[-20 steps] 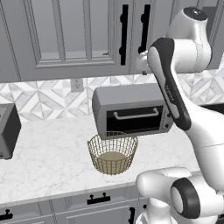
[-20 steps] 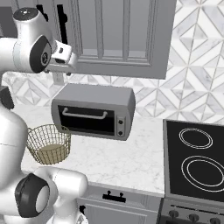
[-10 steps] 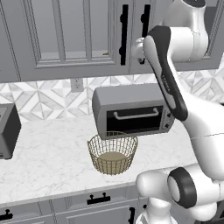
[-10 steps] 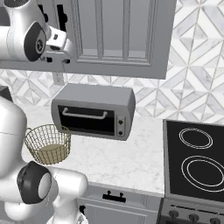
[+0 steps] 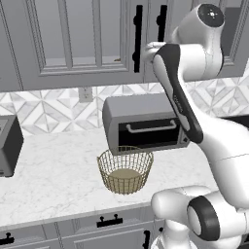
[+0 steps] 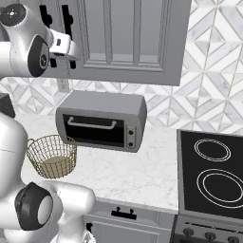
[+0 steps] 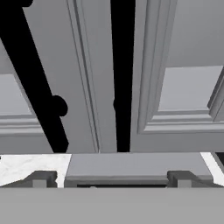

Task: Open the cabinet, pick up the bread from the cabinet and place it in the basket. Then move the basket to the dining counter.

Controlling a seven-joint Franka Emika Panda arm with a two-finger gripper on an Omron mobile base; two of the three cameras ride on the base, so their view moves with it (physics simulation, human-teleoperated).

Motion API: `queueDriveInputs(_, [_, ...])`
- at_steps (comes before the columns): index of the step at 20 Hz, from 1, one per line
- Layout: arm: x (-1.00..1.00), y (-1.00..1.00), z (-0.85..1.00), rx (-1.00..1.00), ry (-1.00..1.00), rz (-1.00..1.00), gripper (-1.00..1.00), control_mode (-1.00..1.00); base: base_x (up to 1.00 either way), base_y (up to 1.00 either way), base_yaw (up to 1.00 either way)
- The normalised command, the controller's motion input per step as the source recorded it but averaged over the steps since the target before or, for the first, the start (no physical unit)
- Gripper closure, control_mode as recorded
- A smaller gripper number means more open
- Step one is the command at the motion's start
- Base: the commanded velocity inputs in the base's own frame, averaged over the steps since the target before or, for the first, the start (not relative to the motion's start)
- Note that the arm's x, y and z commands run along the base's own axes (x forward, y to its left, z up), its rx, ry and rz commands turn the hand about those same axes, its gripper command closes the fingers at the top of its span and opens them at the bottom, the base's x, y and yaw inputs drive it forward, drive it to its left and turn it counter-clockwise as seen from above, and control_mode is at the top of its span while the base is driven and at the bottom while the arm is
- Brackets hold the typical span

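The grey cabinet [image 5: 73, 39] hangs above the worktop with its glass-paned doors shut. Its two black bar handles [image 7: 121, 78] [image 7: 37, 87] run upright in the hand view. My gripper [image 7: 111, 179] is open, its fingertips [image 7: 41, 179] spread wide and level with the handles' lower ends, a little short of the doors. From the left base view, the gripper [image 5: 145, 52] hovers just in front of the handles [image 5: 138, 31]. The wire-mesh basket [image 5: 125, 170] [image 6: 51, 156] stands empty on the marble worktop below. The bread is hidden and the dining counter is out of view.
A grey toaster oven [image 5: 146, 127] [image 6: 102, 121] sits right behind the basket, under the hand. A dark toaster [image 5: 7, 146] stands at the worktop's left end. A black cooktop [image 6: 213, 175] lies to the right. Grey drawers [image 5: 109, 223] run below the worktop.
The arm has raised the hand and swung it left, up to the cabinet handles. The jaws stayed wide. Basket, oven and doors have not moved.
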Motion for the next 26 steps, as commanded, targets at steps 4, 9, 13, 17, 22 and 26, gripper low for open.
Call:
queueDriveInputs(4, [0.58, 0.0, 0.37, 0.0, -0.01, -0.08, -1.0, -1.0, 0.0, 0.0, 0.0])
queueDriveInputs(9, [0.46, -0.04, 0.02, 0.0, -0.02, 0.0, -1.0, -1.0, 0.0, 0.0, 0.0])
queueDriveInputs(13, [0.26, 0.0, 0.0, 0.0, 0.0, 0.0, -1.0, -1.0, 0.0, 0.0, 0.0])
queueDriveInputs(17, [0.08, 0.0, 0.0, 0.0, -0.07, 0.0, -1.0, -1.0, 0.0, 0.0, 0.0])
queueDriveInputs(22, [0.18, 0.0, -0.05, 0.0, -0.12, 0.0, -1.0, -1.0, 0.0, 0.0, 0.0])
queueDriveInputs(26, [0.45, 0.0, -0.01, 0.0, -0.06, -0.03, -1.0, -1.0, 0.0, 0.0, 0.0])
